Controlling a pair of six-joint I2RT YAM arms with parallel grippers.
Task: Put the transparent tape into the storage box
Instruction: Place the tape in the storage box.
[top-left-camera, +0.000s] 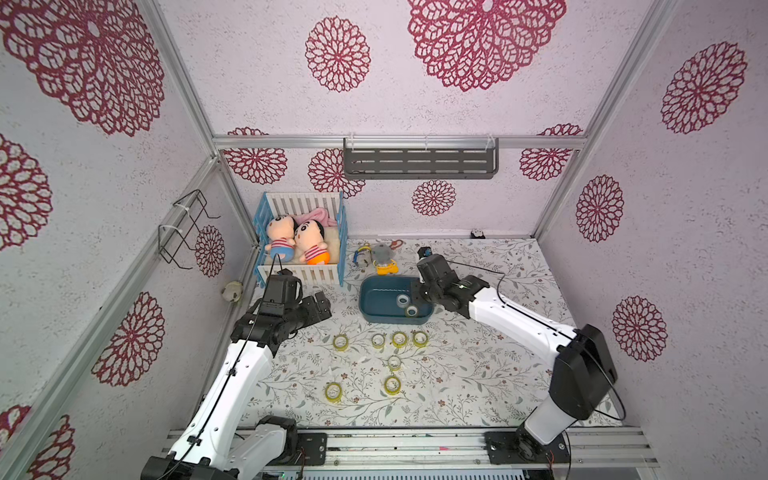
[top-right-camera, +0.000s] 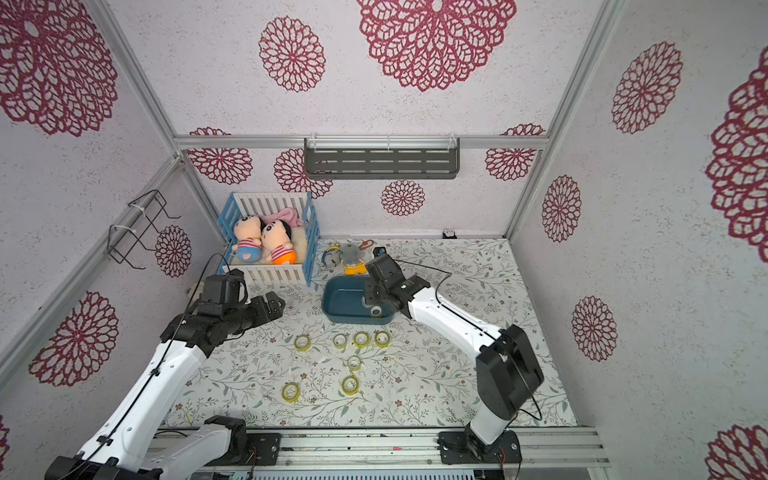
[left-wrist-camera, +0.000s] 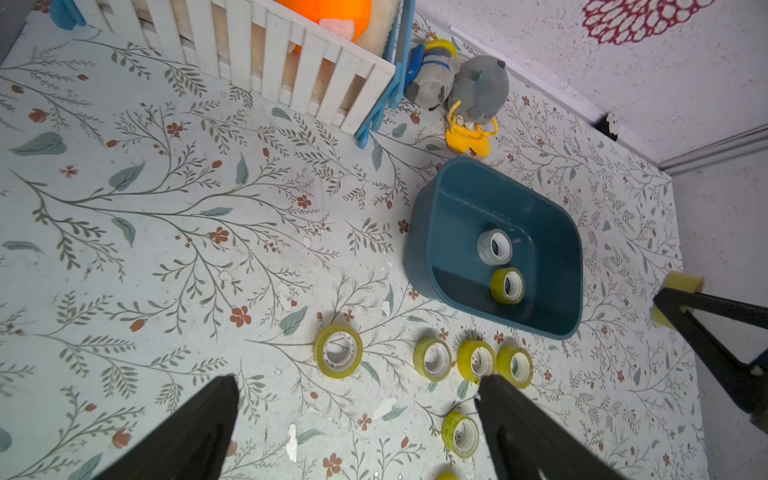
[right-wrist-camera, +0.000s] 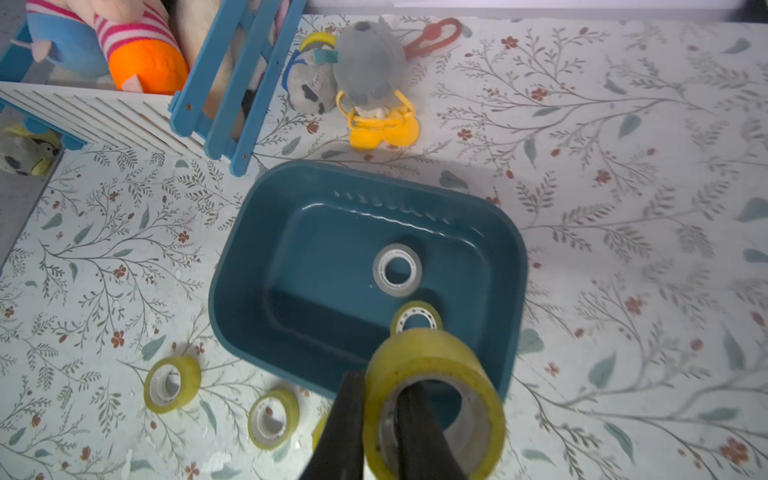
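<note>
Foliage print covers the surface (top-left-camera: 478, 374), which carries toys, a tub and many rolls of tape.

At far left, the left tool (top-left-camera: 325, 306) hovers above the surface at about 9 o'clock of the storage box (top-left-camera: 368, 291). Its jaws are spread wide and hold nothing. The left wrist view shows both fingers (left-wrist-camera: 195, 424) apart with tape rolls on the surface between them.

Beyond it, at 10 o'clock of the box, stands a blue-and-white toy crib (top-left-camera: 301, 276) with two plush dolls (top-left-camera: 309, 245) lying inside.

Seven loose rolls (top-left-camera: 340, 342) of yellowish transparent tape lie flat on the surface at 6 o'clock of the box:
- one lies alone to the left;
- a row of three lies close together;
- one lies below that row;
- two more lie nearer the 6 o'clock edge.

The storage box sits mid-surface, with small grey plush toys (top-left-camera: 380, 255) at its 12 o'clock. Two rolls already lie flat on its floor toward the 4 o'clock corner. They are a clear roll (right-wrist-camera: 379, 272) and a yellowish roll (right-wrist-camera: 400, 322), just beside each other.

At right, the right tool (right-wrist-camera: 384, 380) is over the box's 3 o'clock end. It is clamped on the wall of the held tape roll (right-wrist-camera: 436, 357), with one finger outside the roll and one inside its core. That roll is tilted and off the surface. In the right wrist view it sits in front of the box's near corner. In both top views it is hidden under the tool.
</note>
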